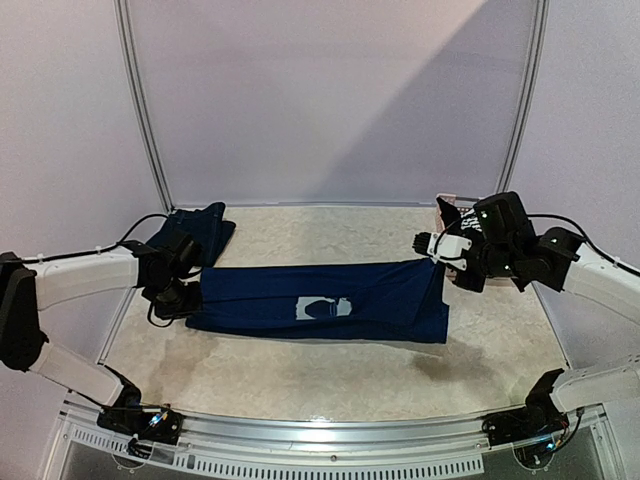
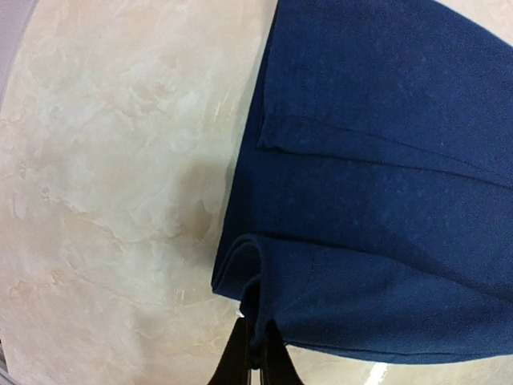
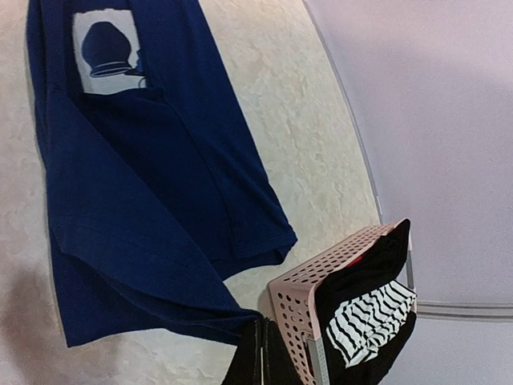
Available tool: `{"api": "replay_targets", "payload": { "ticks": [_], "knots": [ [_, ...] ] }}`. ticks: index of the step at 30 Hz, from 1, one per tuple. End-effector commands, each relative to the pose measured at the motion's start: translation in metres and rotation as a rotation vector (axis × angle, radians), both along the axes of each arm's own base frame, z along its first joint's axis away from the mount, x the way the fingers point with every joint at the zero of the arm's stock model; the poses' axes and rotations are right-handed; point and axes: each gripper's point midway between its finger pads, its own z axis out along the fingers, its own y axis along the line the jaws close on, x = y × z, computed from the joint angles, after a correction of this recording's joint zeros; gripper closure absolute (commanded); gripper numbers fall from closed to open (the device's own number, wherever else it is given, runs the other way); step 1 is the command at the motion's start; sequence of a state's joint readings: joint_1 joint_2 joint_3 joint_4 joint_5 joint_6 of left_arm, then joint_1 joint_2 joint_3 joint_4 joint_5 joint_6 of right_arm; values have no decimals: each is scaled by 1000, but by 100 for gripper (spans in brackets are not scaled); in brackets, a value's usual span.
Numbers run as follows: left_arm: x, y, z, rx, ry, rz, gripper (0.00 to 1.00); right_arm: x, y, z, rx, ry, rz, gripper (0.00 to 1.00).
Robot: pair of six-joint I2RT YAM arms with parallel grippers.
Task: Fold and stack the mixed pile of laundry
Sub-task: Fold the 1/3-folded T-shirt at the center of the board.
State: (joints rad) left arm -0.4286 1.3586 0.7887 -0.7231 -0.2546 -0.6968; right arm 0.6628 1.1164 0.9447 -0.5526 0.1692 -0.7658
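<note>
- Pinching one folded end of the navy T-shirt (image 2: 385, 200), the left jaws are clamped tight on the cloth; the right jaws are clamped on the opposite end.
- Between them the T-shirt is pulled into a long band, its right end raised off the worktop (image 1: 300, 375), pale print (image 1: 325, 309) upward, probably to smooth it for the next fold.
- A denim piece (image 1: 195, 232) lies at the far left, apart.
- A striped piece (image 3: 370, 319) sits in the pink basket (image 3: 292, 293), far right.

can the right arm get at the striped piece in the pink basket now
Probably not yet: the right gripper is shut on the large navy T-shirt. The black-and-white striped piece lies uncovered in the pink perforated plastic basket beside it.
</note>
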Motion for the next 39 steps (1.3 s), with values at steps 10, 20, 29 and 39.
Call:
{"api": "replay_targets", "payload": {
  "ticks": [10,20,29,39],
  "knots": [
    [47,-4,5,-24,-54,-1,100,61,2,16,53,-96,-141,100],
    [62,-3,-2,-32,-40,11,100,94,-6,1,59,-70,-207,100],
    [70,3,-9,-34,-28,26,100,119,-1,-14,53,-48,-224,100],
    [80,6,-11,-43,-30,47,100,143,2,-30,36,-38,-251,100]
  ]
}}
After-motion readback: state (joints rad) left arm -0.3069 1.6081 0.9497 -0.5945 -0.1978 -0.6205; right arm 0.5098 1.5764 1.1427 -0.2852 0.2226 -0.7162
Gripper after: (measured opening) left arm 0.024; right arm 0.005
